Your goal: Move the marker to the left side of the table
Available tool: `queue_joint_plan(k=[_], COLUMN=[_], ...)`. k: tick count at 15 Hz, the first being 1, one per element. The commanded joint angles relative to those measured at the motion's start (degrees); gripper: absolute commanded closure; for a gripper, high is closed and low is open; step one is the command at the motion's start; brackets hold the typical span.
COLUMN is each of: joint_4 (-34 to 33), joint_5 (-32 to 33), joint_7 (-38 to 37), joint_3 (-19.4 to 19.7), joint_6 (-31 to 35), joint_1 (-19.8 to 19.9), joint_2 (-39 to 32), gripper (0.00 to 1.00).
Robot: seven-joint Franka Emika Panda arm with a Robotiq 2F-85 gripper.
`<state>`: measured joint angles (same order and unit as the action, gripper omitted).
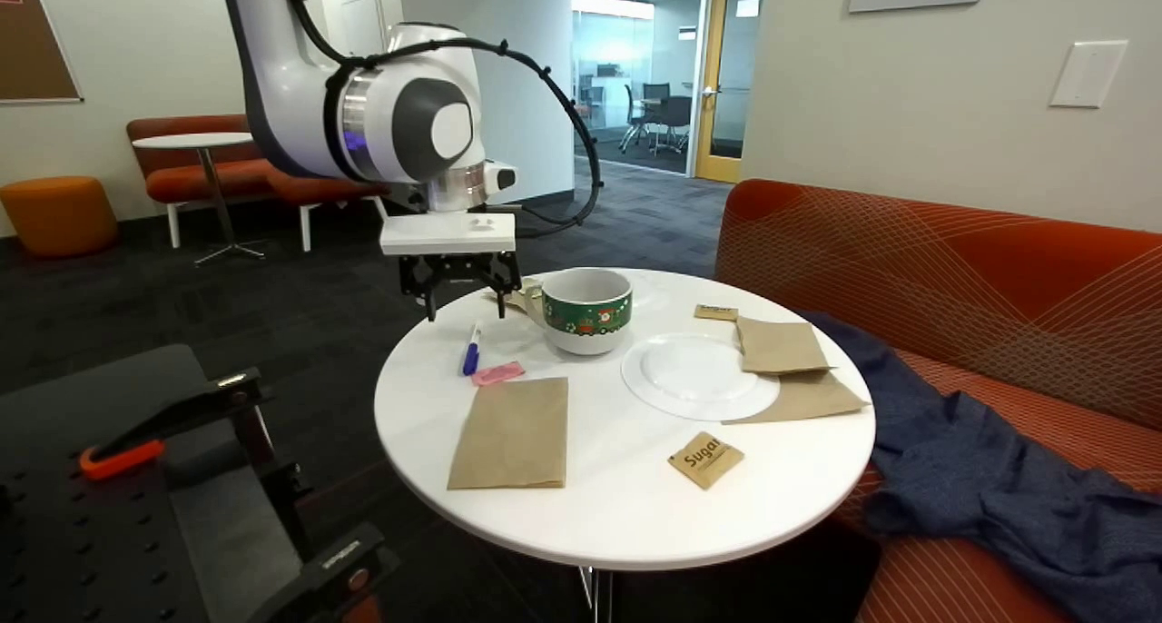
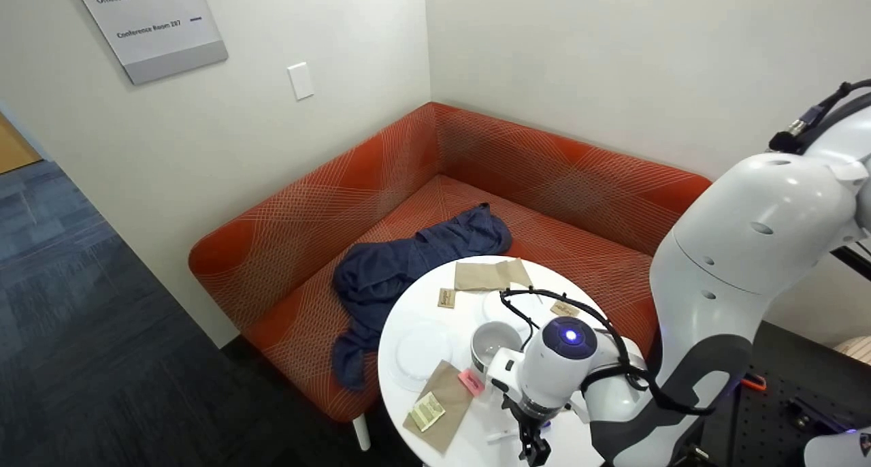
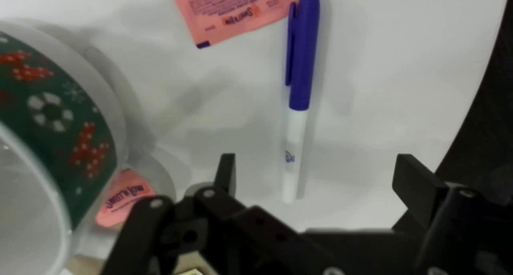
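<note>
The marker (image 1: 472, 351), a thin pen with a blue-purple cap and white barrel, lies flat on the round white table (image 1: 608, 459). In the wrist view the marker (image 3: 301, 74) lies with its cap away from the jaws and its white end between the fingers' lines. My gripper (image 1: 466, 318) is open and empty above the table edge, over the white end and apart from it. The open fingers also show in the wrist view (image 3: 314, 166). In an exterior view the marker (image 2: 501, 436) is partly hidden by the gripper (image 2: 534, 450).
A green-and-white mug (image 1: 585, 319) stands close beside the marker. A pink packet (image 3: 240, 16) touches the cap side. A brown napkin (image 1: 513, 437), a clear plate (image 1: 699, 378), more napkins (image 1: 785, 346) and sugar packets (image 1: 706, 459) lie on the table. A red couch (image 2: 381, 201) borders it.
</note>
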<state>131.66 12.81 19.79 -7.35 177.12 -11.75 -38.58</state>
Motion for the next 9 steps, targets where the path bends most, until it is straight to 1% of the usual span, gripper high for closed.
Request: queue_joint_plan(k=[1,4,9], joint_4=[3.7,6.3,12.5], joint_5=[0.9,0.7,-0.3], joint_7=[-1.2,-2.1,-1.7], joint_3=[-2.9,-2.6,-5.3], joint_6=[-2.5,-2.8,-2.7], joint_1=[2.5,2.0,4.9], joint_2=[5.3,9.3,18.4], gripper=[0.0,0.0,0.0])
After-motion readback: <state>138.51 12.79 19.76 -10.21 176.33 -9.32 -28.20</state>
